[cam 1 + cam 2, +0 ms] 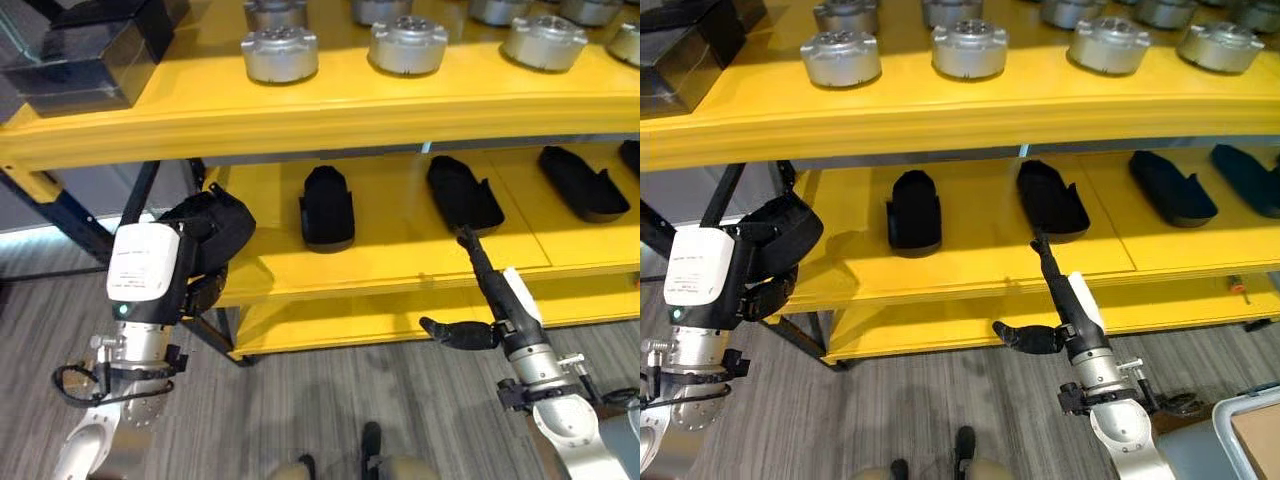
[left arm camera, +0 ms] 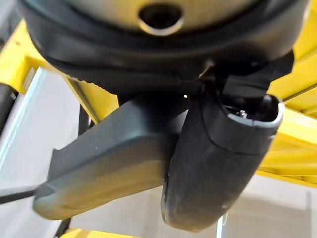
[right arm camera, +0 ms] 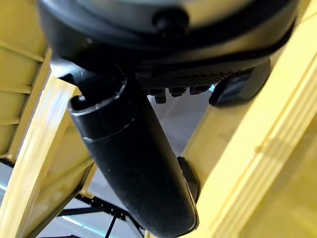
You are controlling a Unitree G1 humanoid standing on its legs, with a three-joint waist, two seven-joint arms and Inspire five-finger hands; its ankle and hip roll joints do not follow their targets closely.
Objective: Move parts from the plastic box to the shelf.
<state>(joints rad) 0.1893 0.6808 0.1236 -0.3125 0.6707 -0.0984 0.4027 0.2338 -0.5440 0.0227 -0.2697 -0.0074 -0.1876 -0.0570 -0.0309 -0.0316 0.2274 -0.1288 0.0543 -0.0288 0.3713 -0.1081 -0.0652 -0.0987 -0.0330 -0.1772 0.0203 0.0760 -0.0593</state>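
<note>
My left hand [image 1: 196,266] is at the left end of the yellow shelf's middle level [image 1: 400,262], its fingers curled round a black shoe-shaped part [image 1: 222,222], which the left wrist view shows as a flat wedge [image 2: 109,168] beside the thumb [image 2: 218,163]. My right hand [image 1: 502,305] reaches up to the front edge of the same level with straight fingers [image 1: 474,254] and its thumb [image 1: 455,332] spread sideways. It holds nothing, and its fingertips lie just before a second black part [image 1: 465,192]. Another black part [image 1: 326,207] rests between the two hands.
More black parts [image 1: 582,182] lie further right on the middle level. Several round metal parts [image 1: 281,52] stand on the top level, with a dark box [image 1: 80,50] at its left end. A grey plastic box's rim [image 1: 1240,420] shows at the lower right.
</note>
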